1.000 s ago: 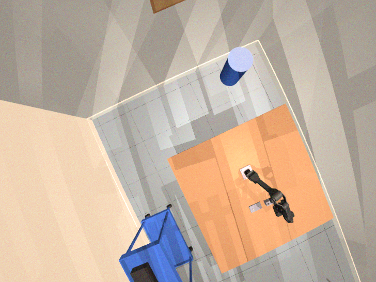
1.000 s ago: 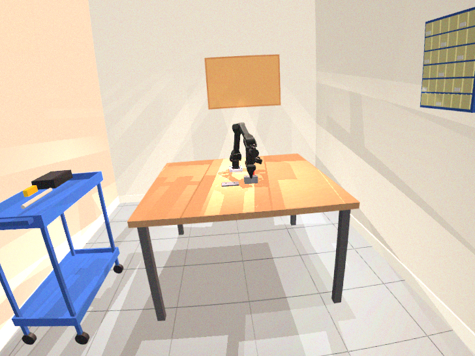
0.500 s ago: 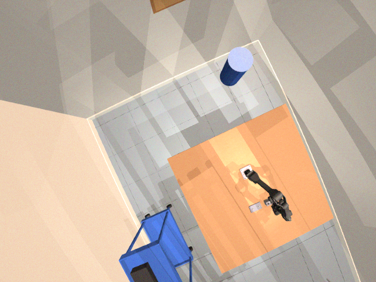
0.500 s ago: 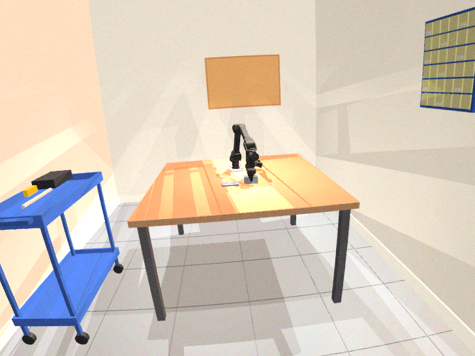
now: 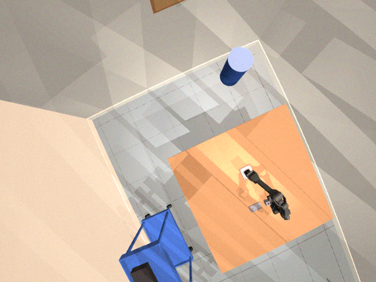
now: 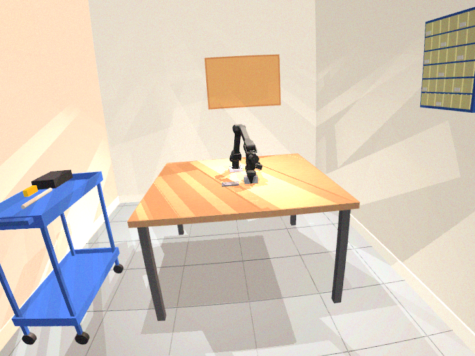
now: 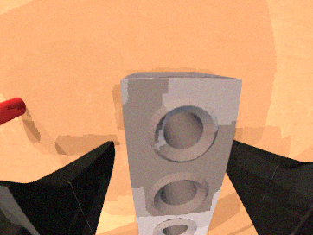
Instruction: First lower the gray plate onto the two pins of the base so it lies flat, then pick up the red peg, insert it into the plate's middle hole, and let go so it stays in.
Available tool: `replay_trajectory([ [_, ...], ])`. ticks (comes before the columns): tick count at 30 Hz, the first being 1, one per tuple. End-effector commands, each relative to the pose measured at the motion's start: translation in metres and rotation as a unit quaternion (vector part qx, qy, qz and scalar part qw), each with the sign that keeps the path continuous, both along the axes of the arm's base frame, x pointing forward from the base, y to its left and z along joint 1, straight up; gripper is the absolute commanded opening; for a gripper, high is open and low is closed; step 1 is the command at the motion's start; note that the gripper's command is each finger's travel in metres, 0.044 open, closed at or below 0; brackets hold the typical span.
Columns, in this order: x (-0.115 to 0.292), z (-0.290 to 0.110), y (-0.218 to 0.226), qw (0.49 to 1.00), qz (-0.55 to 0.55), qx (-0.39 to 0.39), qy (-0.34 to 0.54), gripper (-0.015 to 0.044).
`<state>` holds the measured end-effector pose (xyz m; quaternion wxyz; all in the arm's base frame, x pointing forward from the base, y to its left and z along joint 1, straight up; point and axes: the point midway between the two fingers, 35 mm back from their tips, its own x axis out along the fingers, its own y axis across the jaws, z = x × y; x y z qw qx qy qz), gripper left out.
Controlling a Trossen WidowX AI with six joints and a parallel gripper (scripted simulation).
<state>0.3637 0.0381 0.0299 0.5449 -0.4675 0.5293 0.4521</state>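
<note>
Gray, block-like and three-holed, the plate (image 7: 147, 173) (image 6: 247, 179) (image 5: 266, 202) stands between the black fingers (image 6: 251, 181) (image 5: 268, 203), which are parted around it, gripping nothing. The nearer gap looks wider on the left, so centre, then close evenly, low enough for a firm hold. The red cylindrical peg (image 7: 12, 109) is off to the left. Beside the plate on the wooden desk (image 5: 218, 212) (image 6: 214, 203) waits the flat gray base (image 5: 254, 207) (image 6: 229, 184); keep the plate level above its pins.
</note>
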Motion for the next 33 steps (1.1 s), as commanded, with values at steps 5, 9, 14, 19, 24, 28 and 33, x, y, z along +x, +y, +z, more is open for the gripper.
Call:
replay_trajectory([
  [5, 0.000, -0.001, 0.001, 1.000, -0.002, 0.003, 0.000, 0.0145],
  [9, 0.000, -0.001, 0.001, 1.000, -0.002, 0.003, 0.000, 0.0118],
  [14, 0.001, 0.001, 0.001, 1.000, -0.002, 0.003, 0.000, 0.0026],
  [19, 0.004, 0.016, 0.000, 1.000, -0.002, 0.003, 0.000, 0.0000],
  [24, 0.007, 0.031, 0.000, 1.000, -0.002, 0.003, -0.001, 0.0000],
  [28, 0.008, 0.044, -0.001, 1.000, -0.002, 0.003, -0.002, 0.0000],
  [33, 0.009, 0.060, -0.001, 1.000, -0.002, 0.003, -0.002, 0.0000],
])
